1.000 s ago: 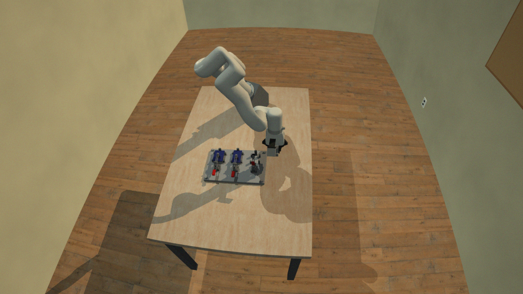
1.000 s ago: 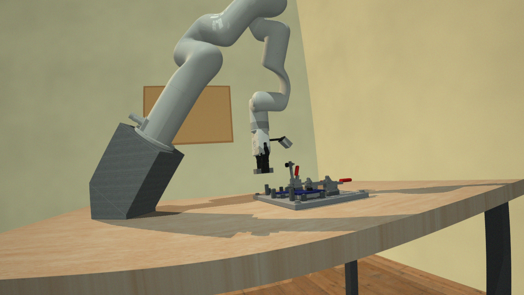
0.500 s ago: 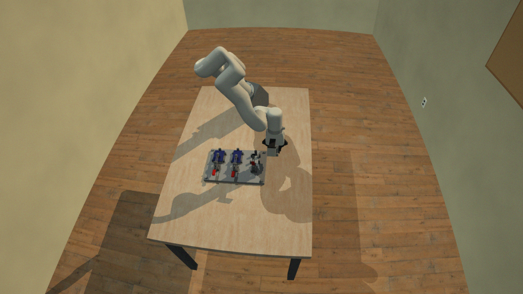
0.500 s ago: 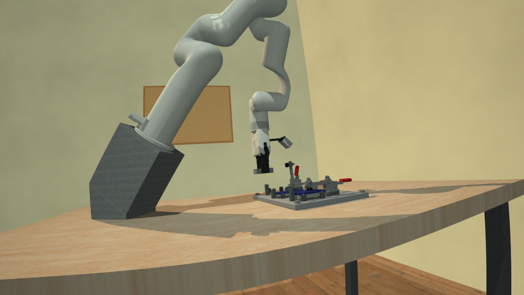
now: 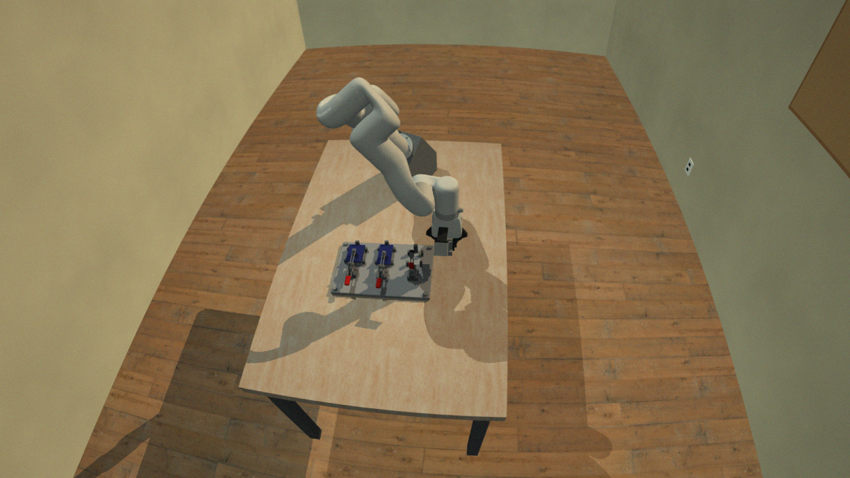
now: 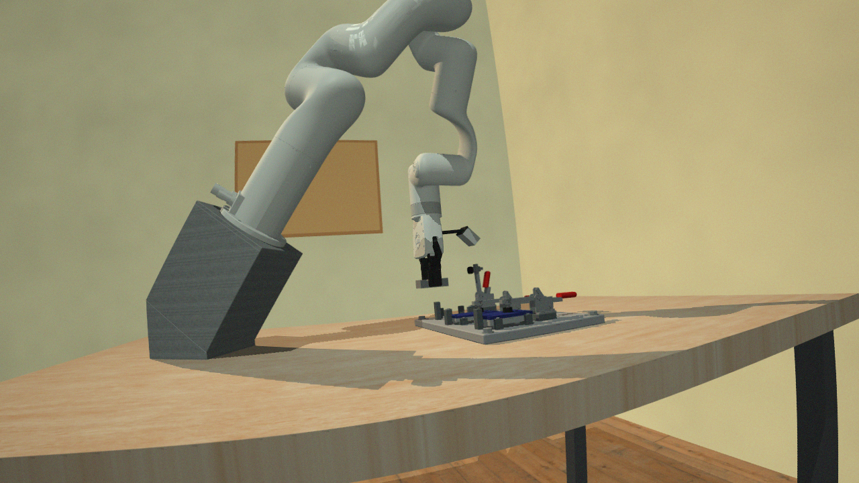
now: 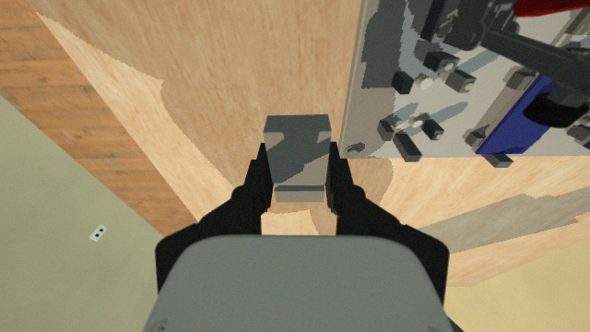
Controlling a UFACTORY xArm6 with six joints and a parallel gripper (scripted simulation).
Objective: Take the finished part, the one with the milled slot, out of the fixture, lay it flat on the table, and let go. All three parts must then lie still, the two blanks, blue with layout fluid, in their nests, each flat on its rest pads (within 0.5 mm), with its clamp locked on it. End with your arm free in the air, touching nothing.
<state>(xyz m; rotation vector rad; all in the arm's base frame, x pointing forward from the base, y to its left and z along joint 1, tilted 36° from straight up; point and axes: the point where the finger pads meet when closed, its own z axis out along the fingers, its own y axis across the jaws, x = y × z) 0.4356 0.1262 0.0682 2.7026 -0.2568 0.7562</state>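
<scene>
My gripper [image 7: 299, 156] is shut on the grey finished part [image 7: 297, 154], whose milled slot shows near my palm. I hold it level in the air above bare table, just off the right edge of the grey fixture plate [image 5: 386, 268]; it also shows in the side view [image 6: 431, 282] and from above [image 5: 442, 246]. Two blue blanks [image 5: 356, 251] [image 5: 385, 253] lie in the left and middle nests under clamps with red handles [image 5: 348, 279] [image 5: 378, 282] lying down. The right nest [image 5: 416, 267] is empty and its clamp handle [image 6: 486, 279] stands upright.
The arm's grey base block [image 6: 216, 282] stands at the back of the table. Locating pins [image 7: 406, 138] stick up from the plate near my fingers. The table's right edge [image 5: 505, 285] is a short way beyond the gripper.
</scene>
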